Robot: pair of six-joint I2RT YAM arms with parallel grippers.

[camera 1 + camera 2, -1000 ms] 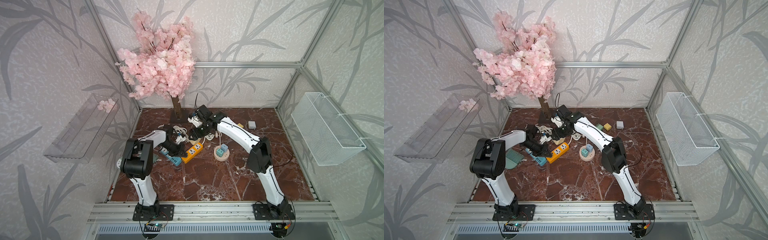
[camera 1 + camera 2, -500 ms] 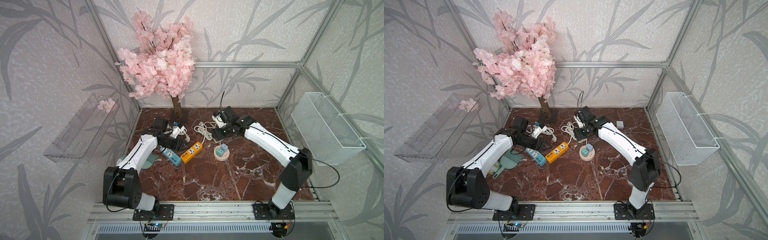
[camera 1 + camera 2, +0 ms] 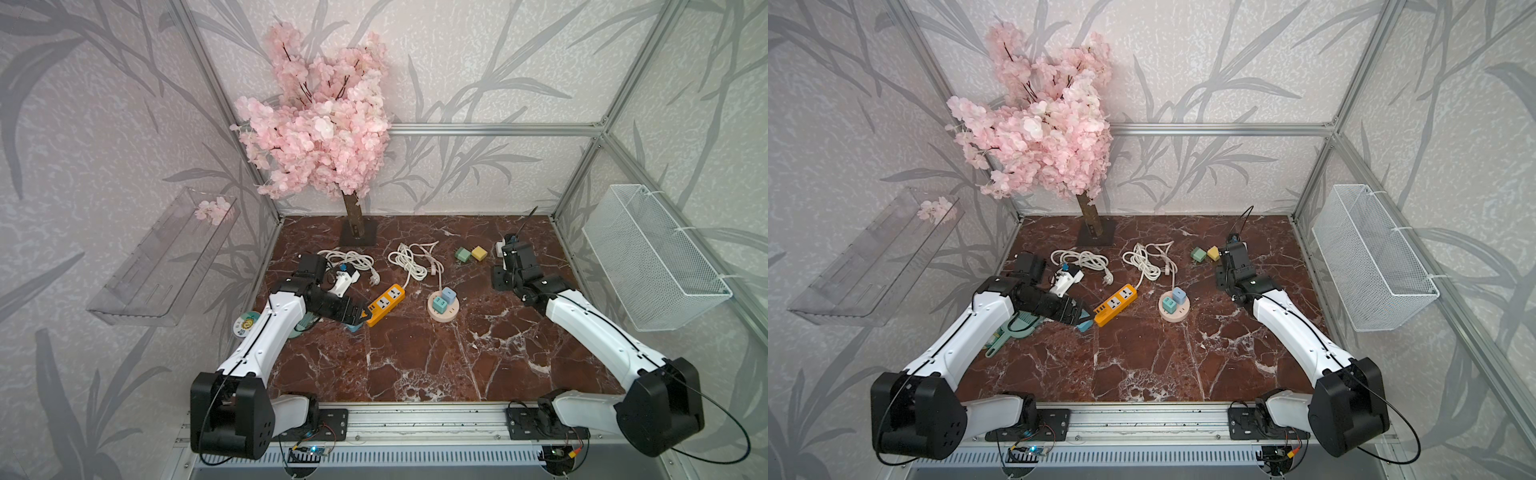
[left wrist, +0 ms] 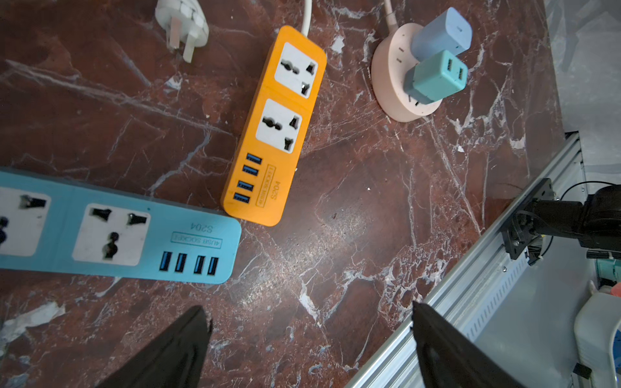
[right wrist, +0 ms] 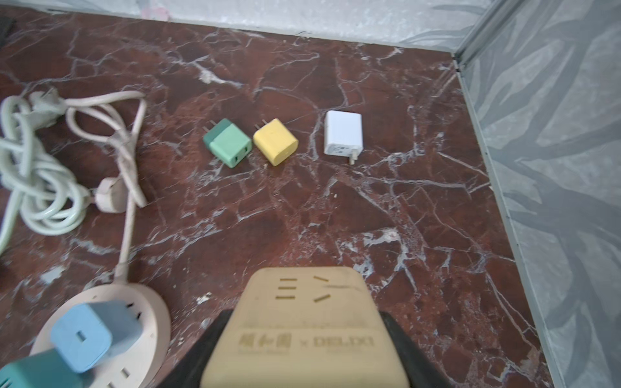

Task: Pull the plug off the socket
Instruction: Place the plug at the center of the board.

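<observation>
Left pincer (image 4: 307,309) is being held wide and empty over the desk (image 4: 336,218), likely for bracing; a beige adapter (image 5: 302,336) is being clamped in the right pincer (image 5: 304,317); blue plug (image 4: 440,32) and teal plug (image 4: 433,75) are sitting in the round pink socket (image 4: 396,109).

Each arm (image 3: 594,328) has glossy white links (image 3: 270,328) and bulky black joints (image 3: 228,411).

Red marble floor (image 3: 415,353), leaf-patterned walls (image 3: 478,62)
</observation>
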